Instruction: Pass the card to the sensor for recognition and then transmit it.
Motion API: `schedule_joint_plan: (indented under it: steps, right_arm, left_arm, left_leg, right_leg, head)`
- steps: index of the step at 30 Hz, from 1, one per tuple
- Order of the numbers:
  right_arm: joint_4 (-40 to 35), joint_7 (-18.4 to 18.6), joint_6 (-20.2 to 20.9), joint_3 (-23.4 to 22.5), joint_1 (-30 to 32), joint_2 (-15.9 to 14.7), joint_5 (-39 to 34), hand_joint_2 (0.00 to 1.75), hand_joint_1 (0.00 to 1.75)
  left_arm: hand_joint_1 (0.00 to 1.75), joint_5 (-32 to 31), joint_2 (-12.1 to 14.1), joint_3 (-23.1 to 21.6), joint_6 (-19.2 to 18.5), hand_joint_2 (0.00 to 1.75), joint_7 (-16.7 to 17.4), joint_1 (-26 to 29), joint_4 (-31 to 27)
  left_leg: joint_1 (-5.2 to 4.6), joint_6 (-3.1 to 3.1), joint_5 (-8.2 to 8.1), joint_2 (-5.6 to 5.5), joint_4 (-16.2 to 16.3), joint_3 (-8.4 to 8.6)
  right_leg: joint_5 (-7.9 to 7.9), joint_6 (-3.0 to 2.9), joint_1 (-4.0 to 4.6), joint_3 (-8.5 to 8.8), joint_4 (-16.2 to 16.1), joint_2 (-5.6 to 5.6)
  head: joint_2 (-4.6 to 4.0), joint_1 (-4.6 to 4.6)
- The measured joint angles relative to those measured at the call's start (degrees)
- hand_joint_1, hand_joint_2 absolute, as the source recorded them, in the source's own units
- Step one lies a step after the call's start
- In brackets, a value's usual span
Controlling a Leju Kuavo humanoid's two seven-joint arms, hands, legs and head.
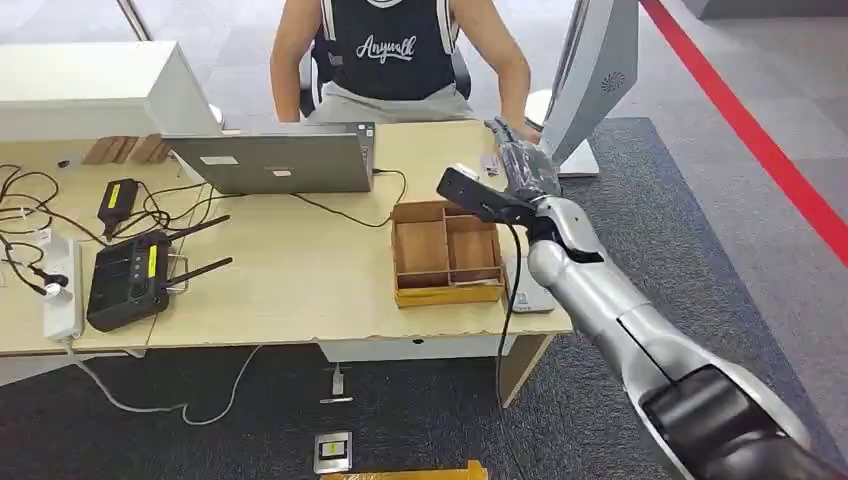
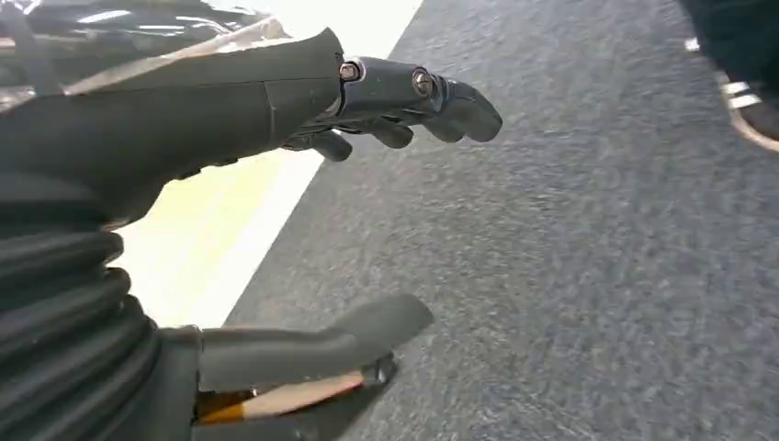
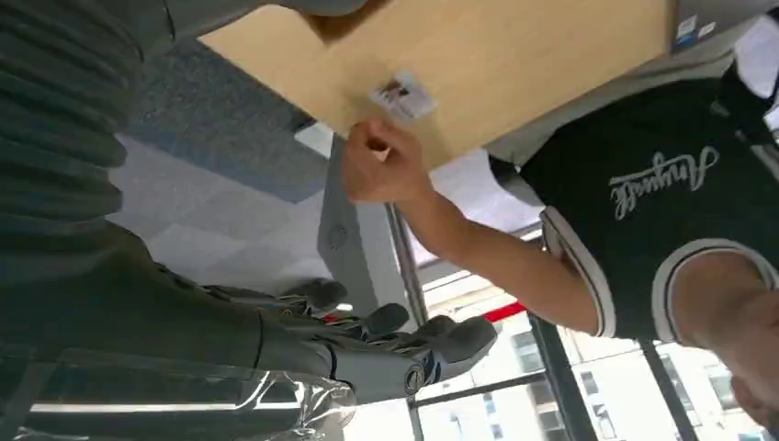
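Card (image 3: pixel 404 95) lies flat on the table (image 1: pixel 300 270), near the far right corner, just beside the seated person's hand (image 3: pixel 381 170), which rests at the table edge; from the right wrist view I cannot tell whether that hand touches it. In the head view the card shows as a small pale patch (image 1: pixel 489 163) close to the robot's right hand (image 1: pixel 520 160).

That right hand is stretched forward over the corner of the table, and the right wrist view shows its fingers (image 3: pixel 404 340) extended and spread, with nothing between them. The left hand (image 2: pixel 303 230) hangs low beside the table over the grey carpet; its thumb and fingers stand apart and it holds nothing.

Judging by this, the handing-over part of the task looks done or nearly so: the card is out of the robot's hand and within the person's reach. Which device serves as the sensor I cannot tell; a white stand (image 1: pixel 590 80) rises just past the right hand, and a wooden tray (image 1: pixel 445 250) sits on the table nearer the robot, beside a laptop (image 1: pixel 270 160).

The next move would call for drawing the right arm back clear of the person's hand and the stand, without sweeping the card or clipping the tray on the way.
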Motion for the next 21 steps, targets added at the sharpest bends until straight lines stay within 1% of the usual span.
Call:
schedule_joint_plan:
  steps: [5, 7, 9, 12, 19, 21]
  right_arm:
    - [-11.7, 0.0, 2.3, -0.2, 8.3, -3.5, -1.3, 1.75, 0.00]
    - [-14.9, -0.2, 3.1, -0.2, 11.0, -4.6, -1.5, 1.75, 0.00]
    - [-16.7, -0.2, 3.4, -0.3, 11.8, -5.2, -1.5, 1.75, 0.00]
    - [-21.5, -0.2, 3.6, -0.3, 13.6, -6.9, -1.6, 1.75, 0.00]
    - [-25.7, -0.2, 3.6, -0.6, 14.9, -8.3, -1.7, 1.75, 0.00]
    - [-26.5, -0.5, 4.3, -0.7, 15.1, -8.5, -2.1, 1.75, 0.00]
  left_arm:
    - [0.00, 0.5, -0.3, 1.0, 0.8, 0.00, 0.2, 0.1, 0.0]
    - [0.00, 0.5, -0.4, 1.4, 0.9, 0.00, 0.2, 0.1, 0.0]
    - [0.00, 0.5, -0.5, 1.6, 1.1, 0.00, 0.2, 0.1, 0.0]
    - [0.00, 0.5, -0.6, 1.8, 1.1, 0.00, 0.1, 0.1, 0.0]
    - [0.00, 0.5, -0.7, 1.8, 1.1, 0.00, 0.1, -0.1, 0.0]
    - [0.00, 0.7, -0.7, 1.8, 1.2, 0.00, 0.1, -0.1, 0.0]
  left_leg:
    - [0.00, 0.03, -0.02, 0.01, 0.0, -0.02]
    - [-0.01, 0.03, -0.03, 0.01, 0.0, -0.04]
    - [-0.03, 0.03, -0.03, 0.07, 0.0, -0.02]
    - [-0.02, 0.02, -0.03, 0.07, 0.0, -0.01]
    - [0.00, 0.01, -0.02, 0.10, 0.0, 0.00]
    - [0.00, 0.01, -0.02, 0.10, 0.0, 0.00]
  right_leg:
    - [-0.01, 0.01, -0.01, 0.02, 0.0, 0.00]
    - [0.00, 0.01, -0.02, 0.01, 0.0, 0.01]
    - [0.01, 0.00, -0.03, -0.01, 0.0, 0.07]
    - [0.00, 0.00, -0.02, 0.01, 0.0, 0.07]
    - [0.03, -0.05, 0.00, -0.01, 0.0, 0.08]
    - [0.04, -0.05, 0.00, -0.01, 0.0, 0.08]
  head:
    - [0.00, 0.04]
    - [0.00, 0.04]
    - [0.00, 0.02]
    - [0.00, 0.11]
    - [0.00, 0.04]
    - [0.00, 0.04]
